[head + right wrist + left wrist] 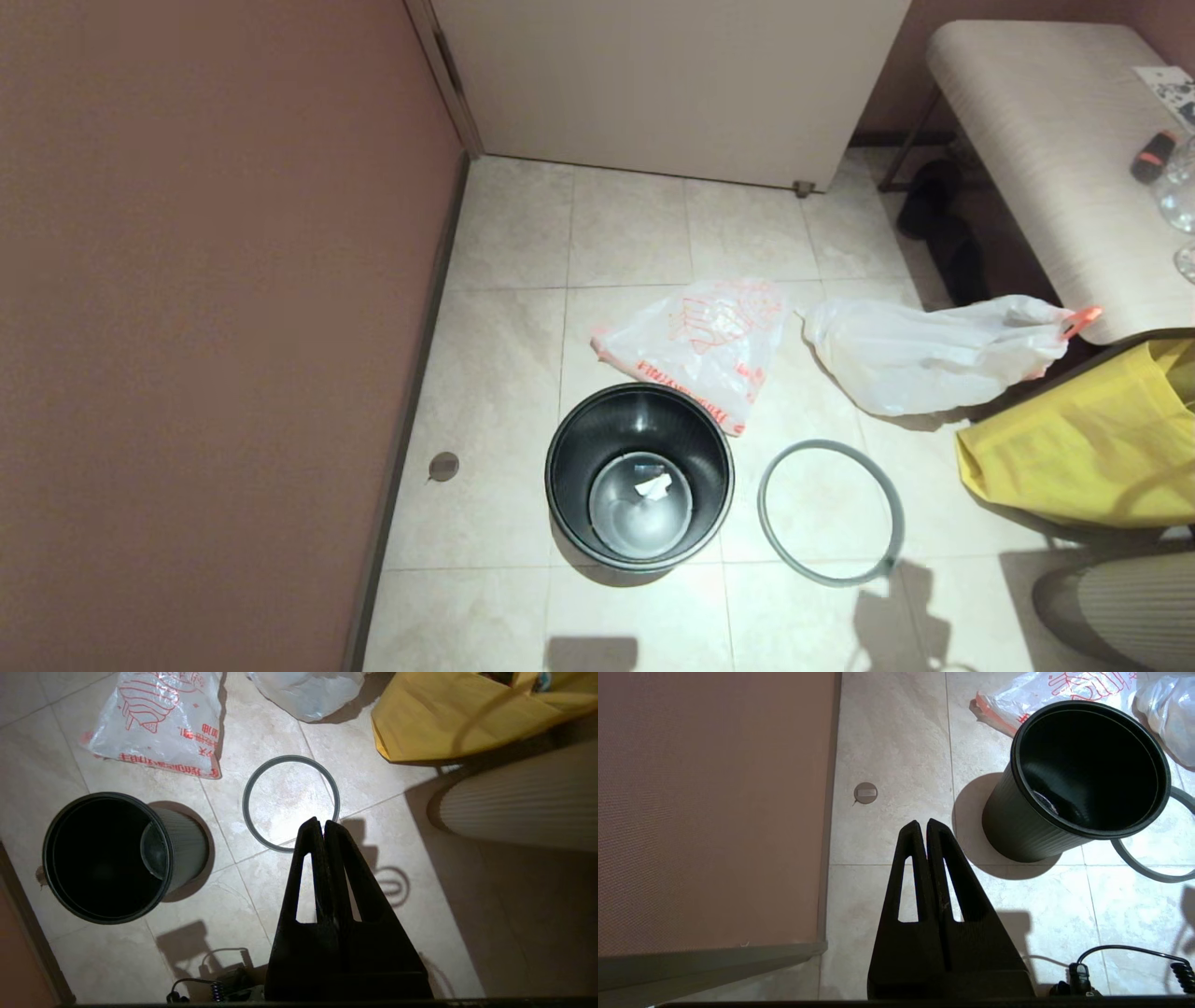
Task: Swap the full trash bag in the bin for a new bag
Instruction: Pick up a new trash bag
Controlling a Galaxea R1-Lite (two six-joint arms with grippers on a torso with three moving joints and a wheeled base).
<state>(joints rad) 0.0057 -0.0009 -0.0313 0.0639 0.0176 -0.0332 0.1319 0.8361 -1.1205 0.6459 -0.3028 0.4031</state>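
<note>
The black bin [639, 476] stands upright on the tiled floor with no bag in it; a scrap of white paper lies on its bottom. Its grey hoop [831, 511] lies flat on the floor to the right of it. Behind the bin lies the new bag [695, 345], flat, with orange-red print. The full trash bag [934, 353] lies further right, its orange tab by the bench. My left gripper [922, 823] hangs shut and empty above the floor, left of the bin [1083, 774]. My right gripper [323, 824] is shut and empty, above the near edge of the hoop [290, 803].
A big yellow bag [1092, 439] sits at the right, next to a ribbed pale object [1130, 602]. A bench [1055, 140] stands at the back right with dark shoes [943, 224] under it. A brown wall [205, 308] closes the left side, a white door [672, 84] the back.
</note>
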